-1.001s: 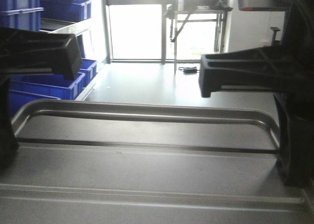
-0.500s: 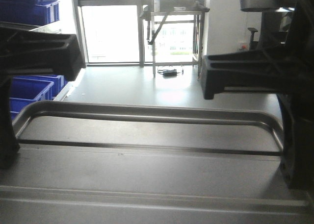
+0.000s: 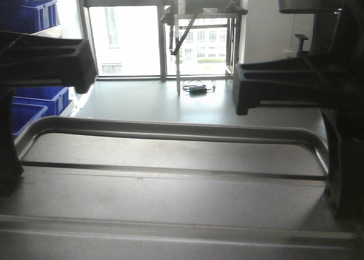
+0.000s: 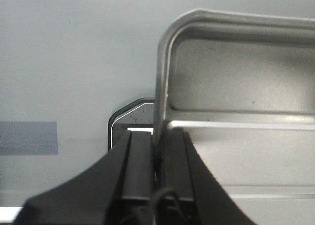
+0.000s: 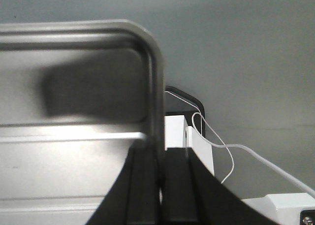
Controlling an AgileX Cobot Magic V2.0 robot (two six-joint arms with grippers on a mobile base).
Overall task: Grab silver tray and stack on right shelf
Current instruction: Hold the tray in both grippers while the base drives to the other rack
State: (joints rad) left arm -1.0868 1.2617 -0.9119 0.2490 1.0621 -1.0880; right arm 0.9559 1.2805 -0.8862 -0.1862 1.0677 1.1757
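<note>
The silver tray (image 3: 170, 186) hangs level between the two arms, above bare floor (image 4: 74, 62), with no surface under it. The left fingers (image 4: 140, 171) are closed tight on its left rim, the right fingers (image 5: 143, 185) likewise on its right rim. The right shelf is not in view. To carry well, I judge: move both arms together, tray flat, grips equal, so neither rim slips or twists

Your tray (image 3: 170, 197) runs off the front view's bottom edge; the left claw (image 4: 157, 144) and right claw (image 5: 161, 153) cover its side rims where they pinch.
</note>
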